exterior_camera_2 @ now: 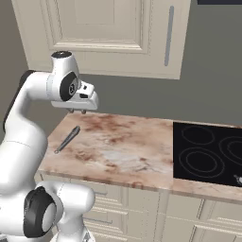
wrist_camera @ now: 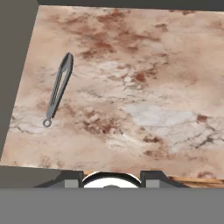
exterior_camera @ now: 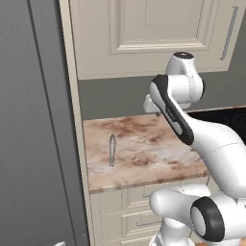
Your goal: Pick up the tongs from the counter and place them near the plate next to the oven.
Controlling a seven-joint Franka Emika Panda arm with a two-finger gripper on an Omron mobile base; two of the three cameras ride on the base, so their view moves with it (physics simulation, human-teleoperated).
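My claw (exterior_camera_2: pixel 77 111) hangs open and empty above the table (exterior_camera_2: pixel 127 151); the tongs (wrist_camera: pixel 58 89) lie flat near its left edge, well apart from me; so slim, my fingers could probably skid off them.

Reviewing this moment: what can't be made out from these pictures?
- Plate and oven: none to be made out; right base view has just a cooktop, cut by the right edge.
- Gripper: fingertips too small to judge their gap.
- Tongs: left base view, too small to separate the arms.
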